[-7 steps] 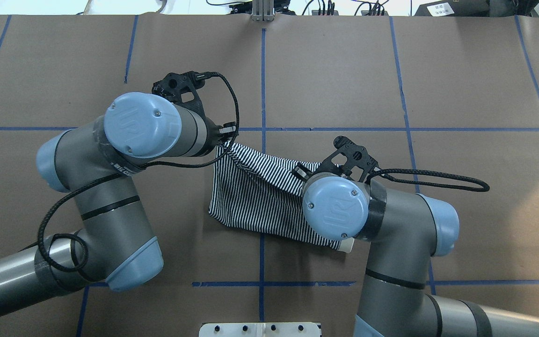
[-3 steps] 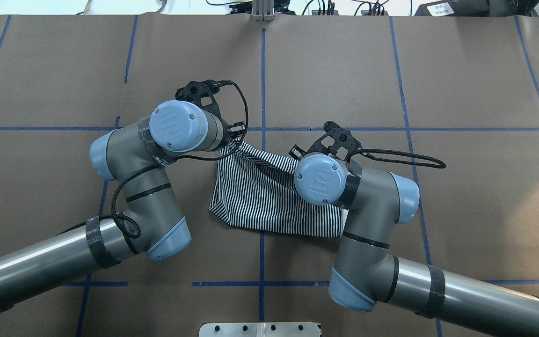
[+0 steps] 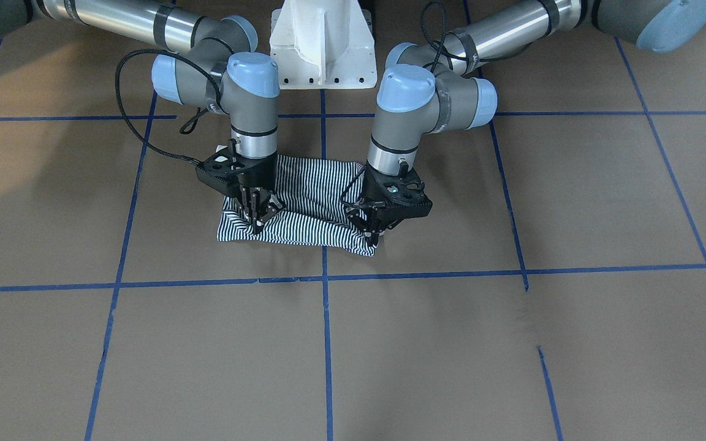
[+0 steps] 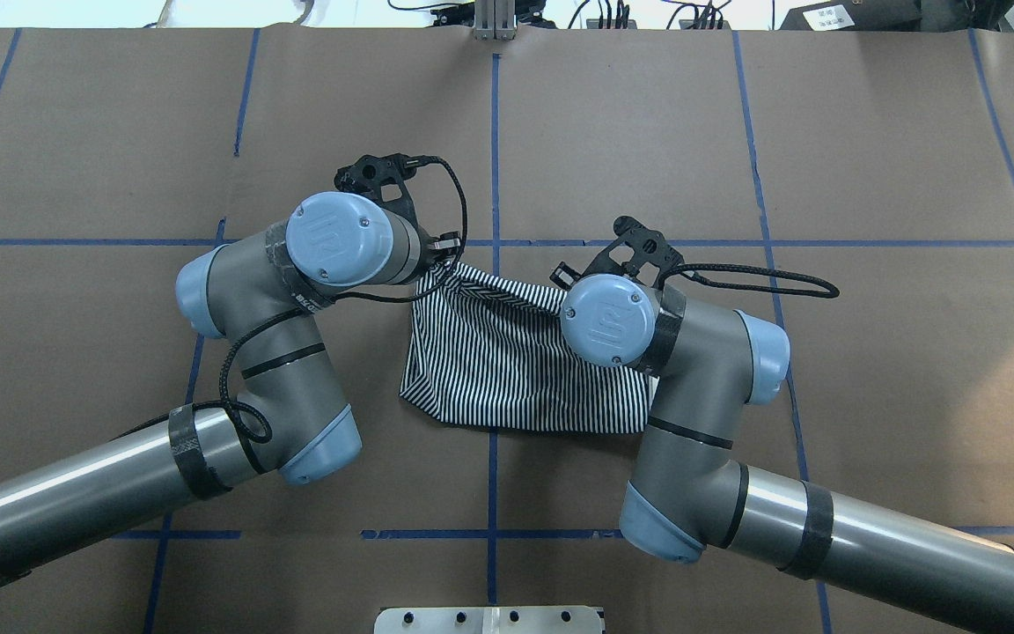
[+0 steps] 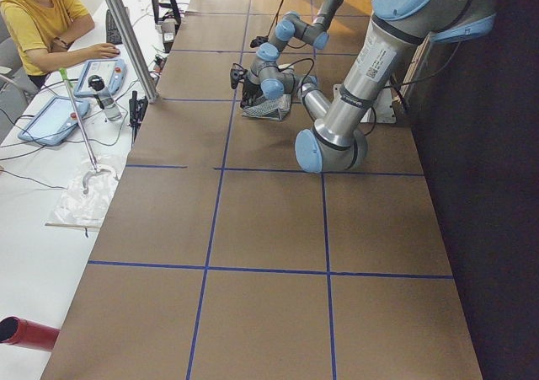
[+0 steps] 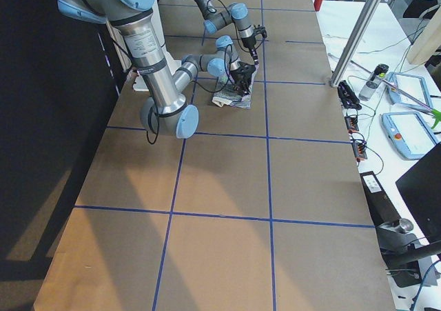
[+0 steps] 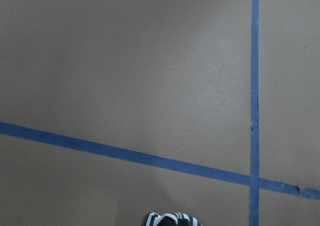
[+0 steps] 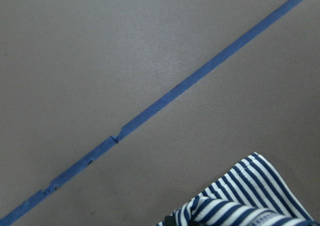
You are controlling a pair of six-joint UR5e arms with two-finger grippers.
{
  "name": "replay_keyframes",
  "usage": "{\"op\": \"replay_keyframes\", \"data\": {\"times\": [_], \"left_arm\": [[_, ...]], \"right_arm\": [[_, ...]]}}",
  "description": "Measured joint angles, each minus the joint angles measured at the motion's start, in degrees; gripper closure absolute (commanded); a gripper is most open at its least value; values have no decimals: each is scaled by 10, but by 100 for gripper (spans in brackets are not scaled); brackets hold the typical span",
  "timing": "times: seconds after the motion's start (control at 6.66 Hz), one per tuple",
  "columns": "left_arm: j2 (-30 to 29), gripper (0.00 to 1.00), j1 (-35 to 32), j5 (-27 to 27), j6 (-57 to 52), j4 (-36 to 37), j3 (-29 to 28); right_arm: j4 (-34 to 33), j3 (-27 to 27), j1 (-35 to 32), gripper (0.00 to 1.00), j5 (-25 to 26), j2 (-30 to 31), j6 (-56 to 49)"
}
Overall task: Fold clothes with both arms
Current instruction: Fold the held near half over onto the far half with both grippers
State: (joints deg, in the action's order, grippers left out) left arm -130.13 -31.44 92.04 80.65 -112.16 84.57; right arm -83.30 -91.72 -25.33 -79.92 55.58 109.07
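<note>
We had sunk lower than a second earlier; left gripper (image 3: pixel 372 235) and right gripper (image 3: pixel 255 222) each pinched the folded polo shirt's (image 3: pixel 313 187) far edge on the table (image 3: pixel 451 343); seemingly only release remained.

We find open tabletop (image 4: pixel 868 132) stretching from the far edge of the striped shirt (image 4: pixel 516 370) and past both its ends, crossed only by flat blue tape lines (image 4: pixel 495 132). Our left hand (image 3: pixel 372 236) and right hand (image 3: pixel 256 223) stand on its two far corners. The left arm (image 4: pixel 252 352) and right arm (image 4: pixel 701 396) bend in beside its ends, and the white pedestal (image 3: pixel 319 43) sits beyond its near edge.
</note>
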Motion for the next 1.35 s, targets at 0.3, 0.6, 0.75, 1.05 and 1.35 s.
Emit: {"op": "replay_keyframes", "data": {"times": [0.3,0.6,0.75,1.05,1.35], "left_arm": [[15,0,-18,11,-87,-15,14],[36,0,-46,49,-145,-24,33],[45,0,-54,60,-161,-27,41],[51,0,-59,70,-171,-30,46],[52,0,-60,72,-170,-31,47]], "right_arm": [[-4,-11,-12,0,-23,0,-77],[-39,-56,-32,0,-68,-1,-138],[-62,-79,-30,0,-76,-4,-159],[-78,-81,3,0,-54,-19,-182],[-80,-34,23,0,-25,-42,-215]]}}
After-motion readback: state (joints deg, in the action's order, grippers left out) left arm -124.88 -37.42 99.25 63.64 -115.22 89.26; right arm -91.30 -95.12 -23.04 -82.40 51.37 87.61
